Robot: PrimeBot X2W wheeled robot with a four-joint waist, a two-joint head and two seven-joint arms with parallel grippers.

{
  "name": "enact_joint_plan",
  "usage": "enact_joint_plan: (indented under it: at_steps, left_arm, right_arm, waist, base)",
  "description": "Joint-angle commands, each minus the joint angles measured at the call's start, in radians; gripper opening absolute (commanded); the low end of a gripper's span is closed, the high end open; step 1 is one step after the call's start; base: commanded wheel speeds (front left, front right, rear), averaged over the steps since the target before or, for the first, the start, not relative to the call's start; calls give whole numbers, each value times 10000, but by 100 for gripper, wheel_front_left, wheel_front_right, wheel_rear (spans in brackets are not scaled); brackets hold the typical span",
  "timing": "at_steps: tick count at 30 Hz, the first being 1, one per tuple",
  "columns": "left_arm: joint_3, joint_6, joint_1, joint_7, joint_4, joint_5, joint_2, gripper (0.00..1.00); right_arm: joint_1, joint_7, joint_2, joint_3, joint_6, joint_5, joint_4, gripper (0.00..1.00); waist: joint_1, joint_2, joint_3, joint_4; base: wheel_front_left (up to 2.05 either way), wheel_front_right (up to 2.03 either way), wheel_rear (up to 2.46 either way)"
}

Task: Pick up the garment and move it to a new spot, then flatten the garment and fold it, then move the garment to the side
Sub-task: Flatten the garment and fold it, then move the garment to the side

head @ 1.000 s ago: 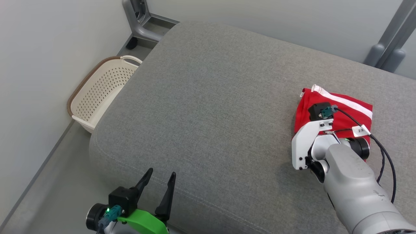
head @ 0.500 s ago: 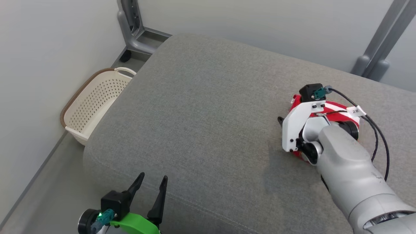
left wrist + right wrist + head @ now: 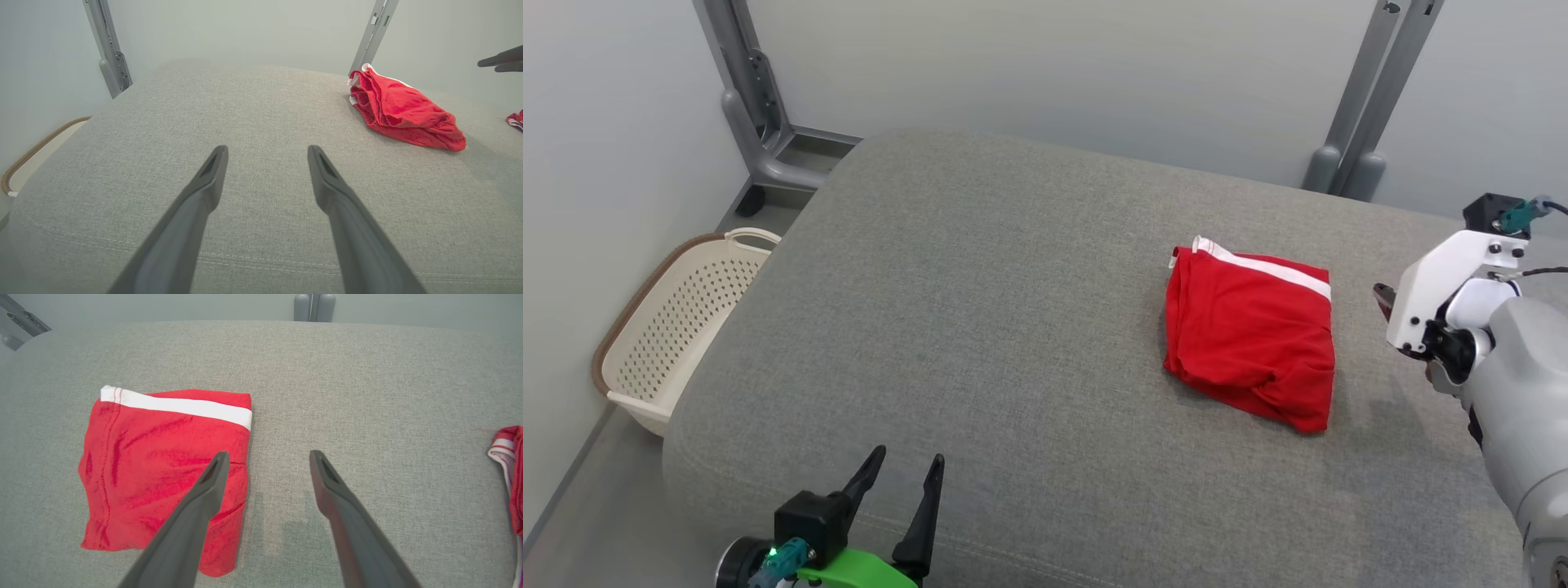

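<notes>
Head view: grey cushion (image 3: 980, 310) bears the folded garment (image 3: 1250, 335), basket (image 3: 678, 327) alongside.

Grey cushion (image 3: 980, 327) beside pale walls (image 3: 1029, 73); cream basket (image 3: 678, 327) on the floor (image 3: 572, 523).

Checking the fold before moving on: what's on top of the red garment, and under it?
Nothing lies on the folded red garment; its upper face is bare. It rests on the grey cushion. Anything beneath it is hidden by the cloth.
</notes>
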Motion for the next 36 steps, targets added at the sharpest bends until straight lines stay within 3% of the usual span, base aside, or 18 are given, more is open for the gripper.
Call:
enact_joint_plan:
  at_steps: [1,7,20,34,35,36]
  left_arm:
    - [1,62,25,-1,-46,39,33,100]
    - [-3,84,-253,-115,-172,126,36,100]
    - [-105,-46,-778,-241,79,209,-102,100]
    - [-208,-144,-1079,-377,405,145,-221,100]
    - [-214,-145,-1075,-383,416,136,-219,100]
    - [-226,-147,-1072,-385,425,129,-216,100]
  right_arm:
    - [90,38,-54,-116,-2,-106,61,100]
    - [268,129,-226,-1178,-2,-653,178,100]
    - [223,-93,654,-2954,-2,-1858,211,100]
    - [865,452,1085,-5355,-4,-3636,-300,100]
    - [918,512,1149,-5531,-4,-3777,-391,92]
    - [956,580,1204,-5709,-5,-3903,-494,71]
  waist:
    - [0,-1,113,-158]
    - [0,-1,540,-223]
    - [0,-1,1417,286]
    - [0,-1,1807,742]
    - [0,-1,1786,738]
    - [0,-1,1766,732]
  base:
    - [0,0,0]
    - [0,0,0]
    - [0,0,0]
    - [0,0,0]
    - [0,0,0]
    - [0,0,0]
